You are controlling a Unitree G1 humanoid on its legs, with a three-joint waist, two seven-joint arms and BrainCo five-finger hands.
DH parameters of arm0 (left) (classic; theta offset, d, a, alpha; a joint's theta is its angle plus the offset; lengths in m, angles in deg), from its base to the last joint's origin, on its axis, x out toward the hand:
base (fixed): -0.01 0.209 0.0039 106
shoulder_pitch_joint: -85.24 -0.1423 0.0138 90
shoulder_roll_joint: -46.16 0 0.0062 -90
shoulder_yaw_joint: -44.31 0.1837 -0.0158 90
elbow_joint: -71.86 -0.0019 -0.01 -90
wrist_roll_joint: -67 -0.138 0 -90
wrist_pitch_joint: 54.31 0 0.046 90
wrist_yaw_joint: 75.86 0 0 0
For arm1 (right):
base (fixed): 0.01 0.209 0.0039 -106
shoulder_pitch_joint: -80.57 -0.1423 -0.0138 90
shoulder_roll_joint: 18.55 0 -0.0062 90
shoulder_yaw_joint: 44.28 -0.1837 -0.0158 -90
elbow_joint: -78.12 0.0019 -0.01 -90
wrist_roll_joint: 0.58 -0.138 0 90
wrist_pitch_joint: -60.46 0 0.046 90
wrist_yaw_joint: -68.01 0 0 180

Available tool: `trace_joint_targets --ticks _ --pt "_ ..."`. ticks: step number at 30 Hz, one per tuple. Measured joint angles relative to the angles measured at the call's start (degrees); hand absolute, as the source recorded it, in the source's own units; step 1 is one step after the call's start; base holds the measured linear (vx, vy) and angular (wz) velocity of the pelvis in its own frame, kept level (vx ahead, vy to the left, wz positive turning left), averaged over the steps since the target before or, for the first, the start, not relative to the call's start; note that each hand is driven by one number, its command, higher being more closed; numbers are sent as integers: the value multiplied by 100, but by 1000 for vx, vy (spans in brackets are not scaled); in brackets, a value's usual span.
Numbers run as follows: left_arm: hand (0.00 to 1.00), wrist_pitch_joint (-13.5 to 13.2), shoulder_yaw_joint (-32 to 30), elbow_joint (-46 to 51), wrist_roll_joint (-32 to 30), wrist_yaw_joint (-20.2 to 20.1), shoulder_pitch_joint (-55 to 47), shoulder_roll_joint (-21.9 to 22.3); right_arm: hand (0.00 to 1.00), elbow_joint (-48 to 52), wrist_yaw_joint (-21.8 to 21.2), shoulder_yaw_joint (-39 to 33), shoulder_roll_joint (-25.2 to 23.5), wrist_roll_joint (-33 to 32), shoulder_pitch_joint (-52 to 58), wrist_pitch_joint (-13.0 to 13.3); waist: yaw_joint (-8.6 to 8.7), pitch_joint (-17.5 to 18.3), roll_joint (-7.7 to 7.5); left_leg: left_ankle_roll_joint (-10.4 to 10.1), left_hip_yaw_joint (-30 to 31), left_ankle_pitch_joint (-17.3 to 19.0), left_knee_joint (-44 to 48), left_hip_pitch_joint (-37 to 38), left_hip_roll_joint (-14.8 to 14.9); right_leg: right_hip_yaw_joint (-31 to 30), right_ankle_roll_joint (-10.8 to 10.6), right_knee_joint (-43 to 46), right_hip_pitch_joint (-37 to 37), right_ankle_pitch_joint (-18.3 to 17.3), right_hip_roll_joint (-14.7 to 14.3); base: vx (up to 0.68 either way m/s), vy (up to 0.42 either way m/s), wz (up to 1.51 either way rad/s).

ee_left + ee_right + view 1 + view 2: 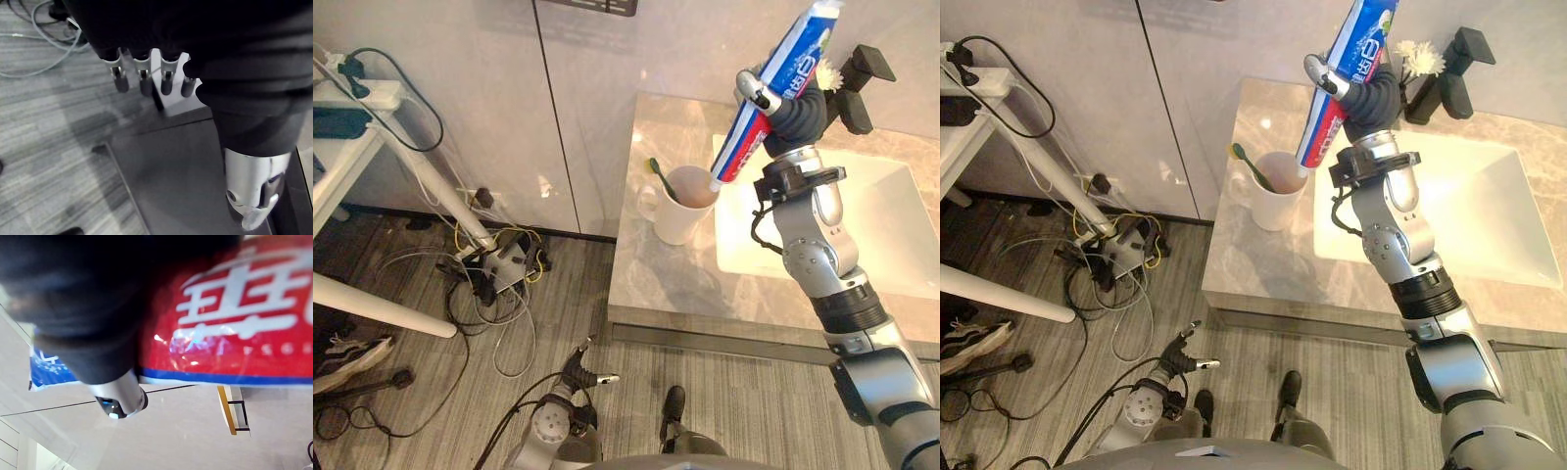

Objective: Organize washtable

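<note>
Red-and-blue toothpaste tube poised at the mug

Right hand grips the toothpaste tube, cap end at the mug's rim, beside a green toothbrush standing inside, on the marble counter. Next, I judge: lower it in, then release. Left hand hangs relaxed near the floor

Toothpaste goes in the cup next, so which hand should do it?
Right. The right hand grips the toothpaste, its cap end at the cup's rim on the counter. The left hand hangs open, low by the floor.
</note>
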State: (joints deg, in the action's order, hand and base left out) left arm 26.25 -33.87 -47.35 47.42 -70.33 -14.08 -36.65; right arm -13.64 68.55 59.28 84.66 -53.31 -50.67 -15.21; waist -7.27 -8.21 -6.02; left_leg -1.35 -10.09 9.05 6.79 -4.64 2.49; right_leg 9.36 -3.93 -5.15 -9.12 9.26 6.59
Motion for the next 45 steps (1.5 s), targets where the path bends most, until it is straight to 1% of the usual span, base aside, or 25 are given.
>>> trace_joint_targets --ticks 3,8,15,17,22,28,33,45 --pt "0 -2 1 0 -1 4 -11 -3 100 0 65 0 -36 2 0 0 -3 -23 35 0 0 0 -5 -4 6 -1 0 0 -5 0 -9 0 0 0" --pt "0 -27 20 4 -2 3 -13 0 100 0 73 0 -125 5 -1 0 -15 -23 35 -1 1 0 -13 -9 10 0 1 0 -13 0 -13 0 0 0" --pt "0 -32 119 19 -17 7 -16 -10 100 2 75 1 -131 54 -16 0 -109 -23 34 -1 6 -1 -30 3 9 3 0 0 -25 0 -16 0 0 0" --pt "0 -33 143 20 -114 8 -31 -10 100 2 79 2 -168 55 -59 0 -110 -24 33 -1 9 -1 -31 4 9 6 0 0 -26 0 -15 0 0 0" --pt "0 -33 159 21 -115 15 -38 -11 100 2 110 19 -266 57 -253 0 -111 -26 30 -1 10 -2 -32 5 9 6 0 0 -33 0 -15 0 0 0" --pt "0 -33 159 21 -115 17 -39 -14 100 2 162 25 -313 116 -311 0 -112 -49 -9 -1 8 -2 -40 4 10 6 0 0 -38 0 -15 0 0 0" --pt "0 -32 159 23 -115 19 -40 -19 100 2 172 41 -318 224 -312 -1 -112 -110 -95 -2 9 -3 -35 -12 8 7 1 0 -72 0 -13 0 0 0" --pt "0 -33 158 28 -118 21 -48 -18 100 2 163 238 -321 276 -306 -9 -101 -113 -95 -2 7 -3 -45 -12 7 6 1 0 -82 0 -12 0 0 0"
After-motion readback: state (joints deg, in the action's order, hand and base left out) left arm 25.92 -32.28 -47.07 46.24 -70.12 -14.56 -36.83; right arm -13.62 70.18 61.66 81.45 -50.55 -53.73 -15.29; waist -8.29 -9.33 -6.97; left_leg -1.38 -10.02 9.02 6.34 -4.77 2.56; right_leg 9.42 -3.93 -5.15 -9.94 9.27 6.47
